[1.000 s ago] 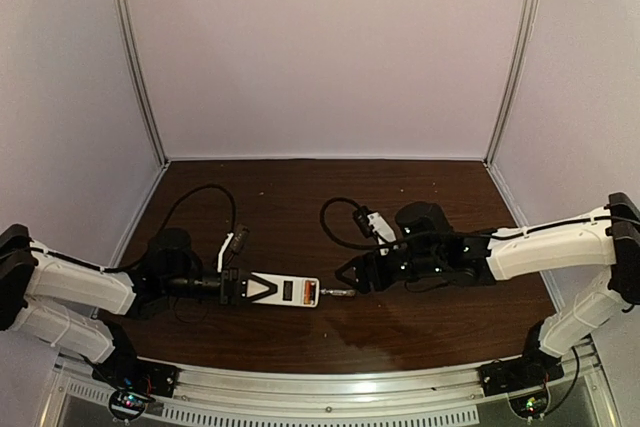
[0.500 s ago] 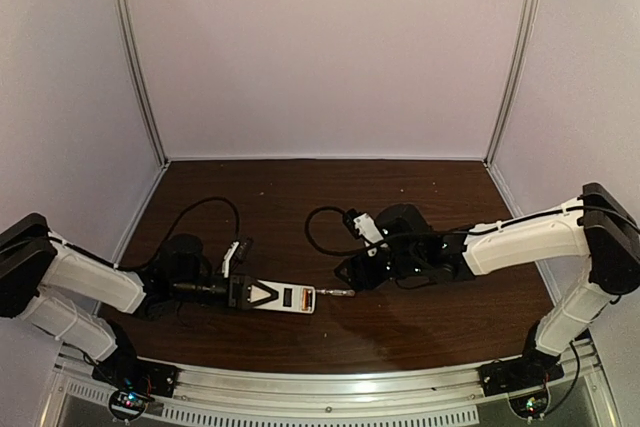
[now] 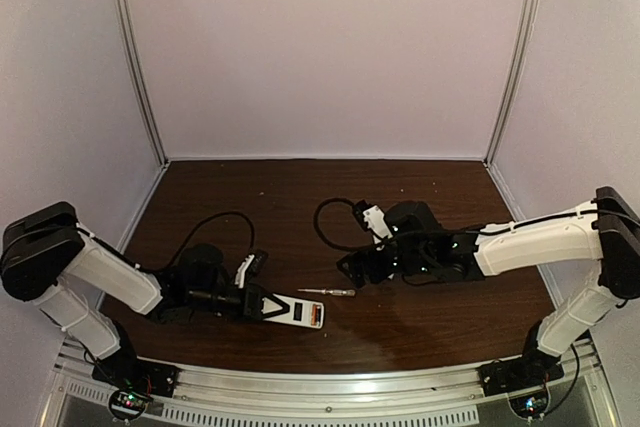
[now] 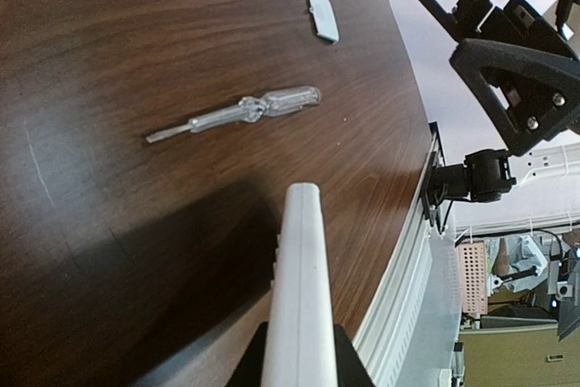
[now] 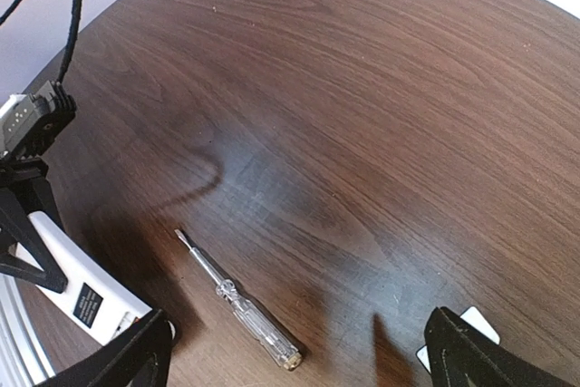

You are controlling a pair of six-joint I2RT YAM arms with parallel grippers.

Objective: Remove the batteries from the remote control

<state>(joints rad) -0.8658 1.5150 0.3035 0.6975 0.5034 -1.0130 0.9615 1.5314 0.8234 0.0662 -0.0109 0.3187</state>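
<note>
Bench (image 3: 300,197): dark brown wood inside a pale lilac booth with aluminium posts at the corners, and both arms are low over it.
Left hand (image 3: 256,303): clamped down on one end of the remote control (image 3: 292,310), with black fingers either side of the white casing.
Remote control: it juts out from the left hand towards the middle of the bench, near the front edge. The face is up in the top view, with a black label mid-body and the red-orange panel at the free end. The left wrist view shows it edge-on, throwing a shadow on the wood.
Remote's contents: the casing hides whatever is inside, so these views cannot tell.
Right hand (image 3: 350,271): spread wide with nothing between the fingers, hovering just past the screwdriver's handle.
Screwdriver (image 3: 327,292): flat on the bench between the two hands, with its tip towards the left hand and its clear handle towards the right. It is near the remote's free end but apart from it.
White cover piece (image 4: 322,15): a small square lying flat on the wood, beyond the screwdriver and close beside a right-hand finger.
</note>
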